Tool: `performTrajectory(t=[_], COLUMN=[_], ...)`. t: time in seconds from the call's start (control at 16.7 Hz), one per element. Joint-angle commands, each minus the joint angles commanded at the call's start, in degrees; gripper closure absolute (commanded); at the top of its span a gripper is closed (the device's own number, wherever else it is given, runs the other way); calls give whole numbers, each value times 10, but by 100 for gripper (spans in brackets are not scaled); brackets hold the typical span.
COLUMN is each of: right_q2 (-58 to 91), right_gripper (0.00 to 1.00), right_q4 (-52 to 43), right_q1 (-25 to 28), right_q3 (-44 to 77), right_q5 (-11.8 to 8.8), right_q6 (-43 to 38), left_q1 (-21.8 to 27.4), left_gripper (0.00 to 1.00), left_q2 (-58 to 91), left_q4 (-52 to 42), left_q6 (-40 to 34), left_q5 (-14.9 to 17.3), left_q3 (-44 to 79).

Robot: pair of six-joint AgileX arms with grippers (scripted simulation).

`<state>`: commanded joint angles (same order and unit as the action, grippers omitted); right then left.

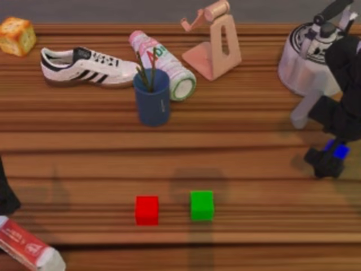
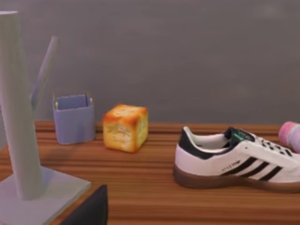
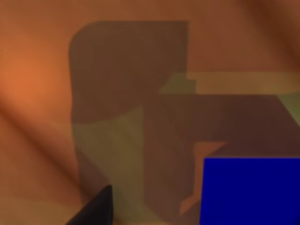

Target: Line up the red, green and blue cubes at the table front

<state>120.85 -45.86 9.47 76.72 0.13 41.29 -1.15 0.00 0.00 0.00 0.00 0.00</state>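
Nearest the front edge, at the left corner: a long red-and-white carton (image 1: 28,247) lying aslant, partly cut off, with the parked left arm's dark edge just above it at the table's (image 1: 254,248) left side, its jaws out of sight. A little farther in, toward the middle: the red cube (image 1: 146,210) and the green cube (image 1: 202,205) side by side, apart, roughly level with each other on the striped brown planks. Farther right, near the table's right edge: the right gripper (image 1: 333,155), dark, with the blue cube (image 1: 340,151) pinched between its jaws; shown in the right wrist view as a flat blue face (image 3: 251,190) below blurred wood and shadow. Mid-table: a dark blue cup (image 1: 152,97) holding thin sticks. Behind it: a pink-and-white bottle (image 1: 162,65) lying on its side, a white sneaker (image 1: 87,66) with black stripes, a pink stand (image 1: 214,45). Far left corner: an orange-tan mottled block (image 1: 17,36). Far right: a pale rounded kettle (image 1: 307,59), partly hidden by the arm. Beyond the back edge: a plain grey wall (image 2: 187,56).
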Motion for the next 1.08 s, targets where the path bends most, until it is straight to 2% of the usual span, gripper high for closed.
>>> performTrajectory(t=[0.66, 1.08], right_q2=[0, 0], right_gripper=[98, 100], right_q4=[0, 0], right_q1=[0, 0], right_q3=[0, 0], right_q5=[0, 0], right_q6=[0, 0], left_q1=[0, 0], left_gripper=[0, 0], left_q2=[0, 0], left_q4=[0, 0], left_q6=[0, 0], left_q5=[0, 0], left_q3=[0, 0])
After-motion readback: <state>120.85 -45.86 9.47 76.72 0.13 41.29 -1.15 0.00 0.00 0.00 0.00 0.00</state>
